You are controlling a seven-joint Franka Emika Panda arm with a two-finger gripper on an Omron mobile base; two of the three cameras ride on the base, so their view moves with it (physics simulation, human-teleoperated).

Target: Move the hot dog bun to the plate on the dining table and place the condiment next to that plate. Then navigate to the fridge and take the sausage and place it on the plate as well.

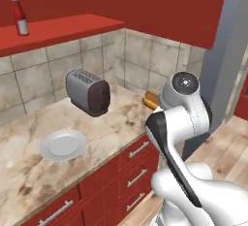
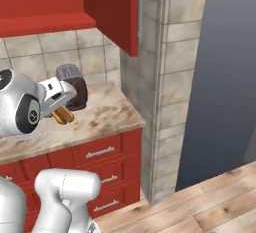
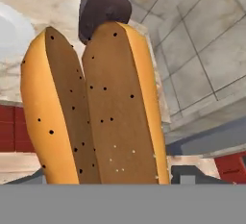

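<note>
The hot dog bun (image 3: 93,107) is a split orange-tan roll with brown, speckled cut faces and rounded ends. It sits clamped in the hand (image 1: 154,103), raised above the veined beige marble bench (image 1: 116,123) on red cabinets. Behind it stand a rounded steel toaster (image 1: 88,92) and grey tiled wall; a plain white plate (image 1: 63,144) lies nearby, and a red condiment (image 1: 20,16) stands on the red shelf (image 1: 63,28).

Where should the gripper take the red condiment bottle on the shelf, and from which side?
Take the condiment bottle at its pale label band, approaching level from the open front of the shelf. It stands upright and slim, with the wall behind it. The gripper holds the hot dog bun now, so set that down first.
</note>
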